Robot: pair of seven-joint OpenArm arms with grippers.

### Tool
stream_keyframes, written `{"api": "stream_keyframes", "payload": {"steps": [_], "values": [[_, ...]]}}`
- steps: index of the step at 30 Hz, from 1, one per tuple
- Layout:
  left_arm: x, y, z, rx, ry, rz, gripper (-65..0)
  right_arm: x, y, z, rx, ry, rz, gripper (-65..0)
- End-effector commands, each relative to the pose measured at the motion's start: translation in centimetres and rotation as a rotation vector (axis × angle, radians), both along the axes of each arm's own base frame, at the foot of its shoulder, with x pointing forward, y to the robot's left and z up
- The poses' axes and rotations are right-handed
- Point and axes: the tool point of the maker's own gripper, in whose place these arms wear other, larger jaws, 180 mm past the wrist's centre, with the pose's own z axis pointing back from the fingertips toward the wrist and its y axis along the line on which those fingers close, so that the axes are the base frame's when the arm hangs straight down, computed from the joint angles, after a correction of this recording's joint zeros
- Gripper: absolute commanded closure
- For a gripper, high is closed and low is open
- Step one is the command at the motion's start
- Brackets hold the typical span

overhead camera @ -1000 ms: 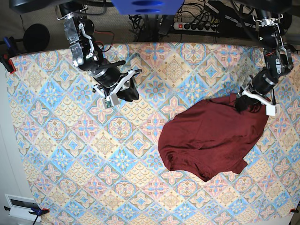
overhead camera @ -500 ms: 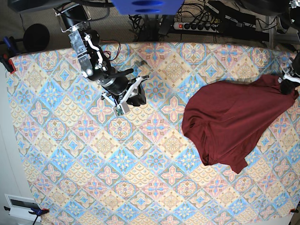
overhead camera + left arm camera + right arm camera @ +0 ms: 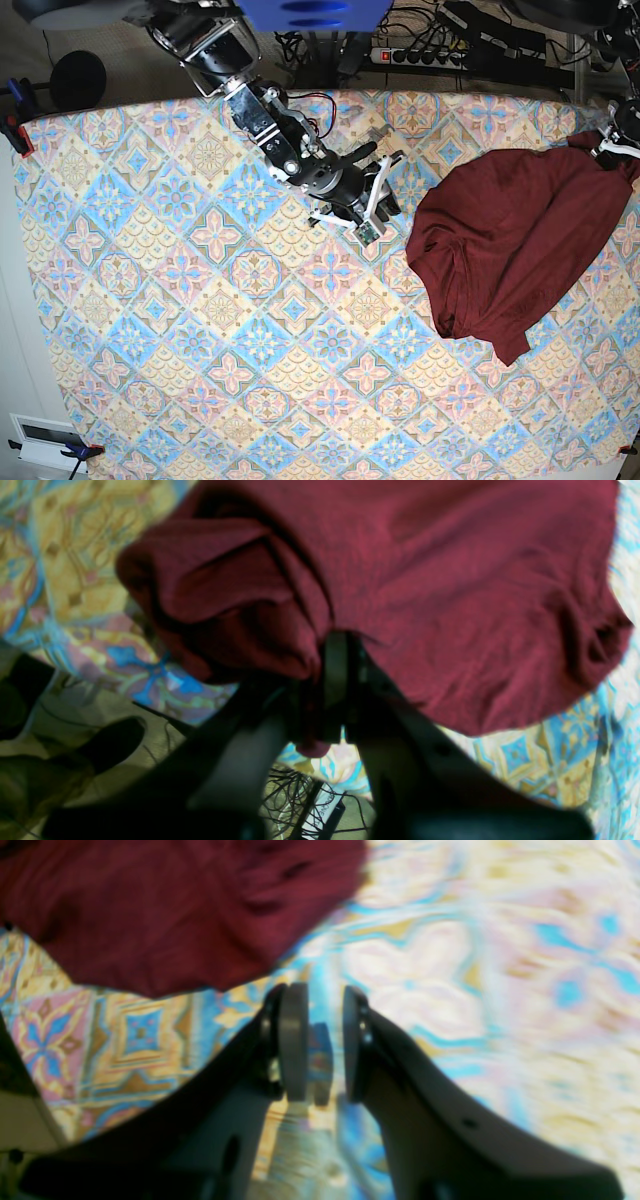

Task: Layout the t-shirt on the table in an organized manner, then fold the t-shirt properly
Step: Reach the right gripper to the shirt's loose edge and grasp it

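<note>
The dark maroon t-shirt (image 3: pixel 520 245) lies bunched on the right part of the table (image 3: pixel 150 300), its far right corner lifted. My left gripper (image 3: pixel 608 143) is at the table's far right edge, shut on that corner. In the left wrist view, the left gripper (image 3: pixel 340 652) pinches a fold of the t-shirt (image 3: pixel 450 580), and cloth hangs from it. My right gripper (image 3: pixel 378 208) hovers just left of the shirt's left edge. Seen from the right wrist, the right gripper (image 3: pixel 322 1005) is open over the patterned cloth with nothing between its pads, and the t-shirt (image 3: pixel 165 905) lies just ahead to the left.
A power strip (image 3: pixel 420 55) and tangled cables lie behind the table's far edge. Clamps (image 3: pixel 15 130) hold the cloth at the left edge. A white box (image 3: pixel 45 440) sits off the near left corner.
The left gripper dragged the t-shirt rightward and toward the far edge, stretching its corner. The right arm swung across the table to the right, ending beside the shirt.
</note>
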Motion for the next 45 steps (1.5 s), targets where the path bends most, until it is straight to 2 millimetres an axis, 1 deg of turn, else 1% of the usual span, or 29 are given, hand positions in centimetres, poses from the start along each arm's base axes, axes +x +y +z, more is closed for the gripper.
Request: {"api": "stream_keyframes", "payload": {"steps": [1, 2, 6, 8, 11, 14, 17, 19, 22, 24, 26, 30, 39, 42, 45], "values": [[0.7, 0.7, 1.4, 0.040, -0.035, -0.007, 0.0, 1.4, 1.1, 2.0, 0.043, -0.054, 0.002, -11.9], [0.5, 0.5, 1.1, 0.032, -0.034, -0.002, 0.0, 1.5, 1.4, 1.9, 0.044, -0.051, 0.002, -12.0], [0.3, 0.3, 0.7, 0.020, -0.033, 0.005, 0.0, 2.1, 3.5, 2.8, 0.076, -0.047, 0.009, -12.5], [0.4, -0.5, 0.1, 0.002, -0.027, -0.003, 0.0, 2.2, 3.9, 2.6, 0.073, -0.036, 0.009, -15.1], [0.3, -0.7, -0.2, -0.003, -0.021, -0.004, 0.0, 2.3, 4.2, 2.0, 0.069, -0.014, 0.007, -21.8], [0.3, -0.9, -0.2, -0.009, -0.023, -0.005, 0.0, 2.2, 4.2, 1.5, 0.063, -0.001, 0.003, -26.6], [0.4, -0.9, -0.2, -0.010, -0.026, -0.005, 0.0, 2.5, 4.1, 1.0, 0.047, 0.005, 0.005, -30.2], [0.4, -0.9, -0.2, -0.010, -0.026, -0.005, 0.0, 2.6, 4.0, 0.7, 0.039, 0.010, 0.004, -31.4], [0.4, -0.9, -0.2, -0.012, -0.027, -0.006, 0.0, 2.6, 4.0, 0.7, 0.041, 0.010, 0.004, -31.5], [0.7, -1.7, -0.7, -0.024, -0.019, -0.026, 0.0, 2.6, 4.0, 0.5, 0.039, 0.016, 0.003, -31.5], [0.7, -2.0, -0.9, -0.029, -0.014, -0.034, 0.0, 2.4, 3.9, -0.1, 0.029, 0.029, 0.002, -31.6], [0.7, -2.1, -1.0, -0.030, -0.014, -0.033, 0.0, 3.1, 4.2, -0.1, 0.036, 0.016, 0.002, -31.6], [0.6, -2.1, -1.0, -0.031, -0.011, -0.034, 0.0, 3.1, 4.4, -0.3, 0.039, 0.021, 0.000, -31.6], [0.6, -2.1, -1.0, -0.031, -0.011, -0.034, 0.0, 2.8, 4.5, -0.7, 0.031, 0.028, 0.007, -31.5], [0.4, -2.4, -1.3, -0.043, -0.010, -0.027, 0.0, 1.8, 5.4, -0.8, 0.021, 0.021, 0.050, -31.5]]}}
